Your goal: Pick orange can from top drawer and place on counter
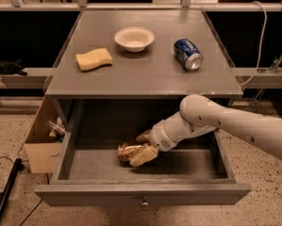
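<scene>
Nearest, along the bottom of the frame, the top drawer [84, 194] is standing pulled well out, its front panel and small round knob [143, 203] facing the camera. On its floor, a little left of centre, the orange can [127, 151] is lying on its side. The gripper [141, 148] is sitting right at the can's right end, reaching in from the right on the white arm [235, 126]. Whether it is already clamping the can or only closing in cannot be told from this view.

The step in hand looks like the grasp itself, with the lift and the placing not yet done. The next move is calling for a firm hold on a round, shiny body that could roll or slip. After that comes a rise toward the camera, because the counter [145, 76] is overhanging the back part of the drawer and its front edge is hanging just above the arm's wrist. The drawer's side walls are leaving free floor on both sides of the can.

Further up, the counter is carrying a yellow sponge [94, 59] at left, a white bowl [134, 38] behind centre and a blue can [187, 54] at right. Its front strip is offering open room for setting down. At lower left a cardboard box [39, 149] is standing beside the cabinet
</scene>
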Action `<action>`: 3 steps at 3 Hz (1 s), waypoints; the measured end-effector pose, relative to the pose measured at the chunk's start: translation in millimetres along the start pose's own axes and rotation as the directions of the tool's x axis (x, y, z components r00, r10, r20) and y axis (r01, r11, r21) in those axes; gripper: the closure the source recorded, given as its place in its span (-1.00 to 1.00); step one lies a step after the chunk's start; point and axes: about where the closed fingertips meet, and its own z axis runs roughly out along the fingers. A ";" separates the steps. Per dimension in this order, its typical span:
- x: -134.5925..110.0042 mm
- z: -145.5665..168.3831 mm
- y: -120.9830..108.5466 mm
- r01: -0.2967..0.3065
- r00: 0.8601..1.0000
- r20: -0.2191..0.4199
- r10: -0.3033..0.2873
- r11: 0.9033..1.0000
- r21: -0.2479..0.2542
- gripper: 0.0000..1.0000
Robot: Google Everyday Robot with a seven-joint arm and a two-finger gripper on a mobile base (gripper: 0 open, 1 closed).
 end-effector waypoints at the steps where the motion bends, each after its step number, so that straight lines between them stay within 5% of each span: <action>1: 0.0 0.1 0.0 0.000 1.000 0.000 0.000 1.000 0.000 0.48; 2: 0.0 0.1 0.0 0.000 1.000 0.000 0.000 1.000 0.000 0.92; 3: 0.0 0.1 0.1 0.000 1.000 0.000 0.000 1.000 0.000 1.00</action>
